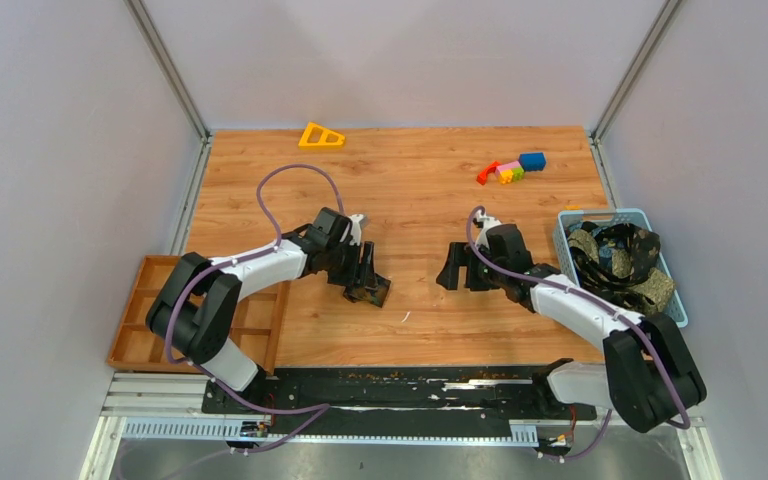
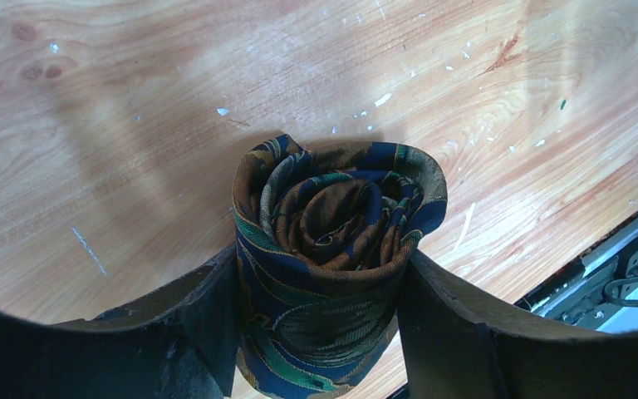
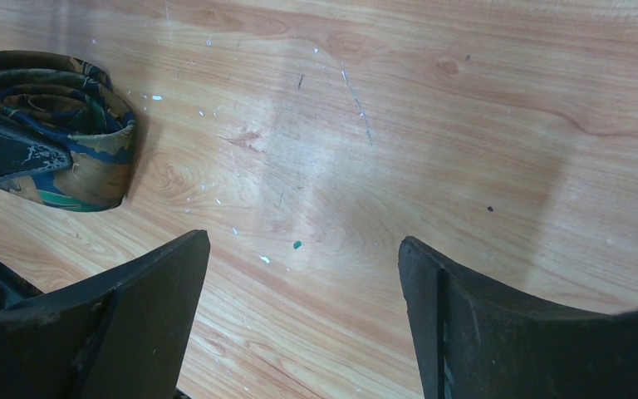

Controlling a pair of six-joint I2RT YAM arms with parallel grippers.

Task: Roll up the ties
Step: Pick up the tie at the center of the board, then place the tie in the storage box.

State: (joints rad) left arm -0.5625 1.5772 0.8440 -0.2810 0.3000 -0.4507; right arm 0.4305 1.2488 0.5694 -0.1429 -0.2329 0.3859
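Clearly 1 tie is done: the rolled tie (image 2: 332,249) is a tight spiral of dark, olive and teal fabric, its coiled end facing my left wrist camera, and it sits at the middle of the worktop (image 1: 410,200), a little toward the left arm's side. From these views I cannot tell whether it rests on the wood or hangs just clear of it. What is left looks like most of the job: more ties (image 1: 620,260) lie heaped and unrolled in the blue basket (image 1: 572,222) at the right edge, too tangled for me to count. The wooden tray (image 1: 145,300) at the left edge shows nothing in the compartments I can see, so I judge the roll has not yet been put away, if that is where it belongs. The left gripper (image 2: 320,262) has its 2 fingers pressed against opposite sides of the roll, so I read it as gripping the tie, jaws only as far apart as the roll is thick. The right gripper (image 3: 303,241) stands wide open over bare wood near the roll, holding nothing and touching nothing. I would keep the squeeze gentle, since the spiral could loosen if it slips.
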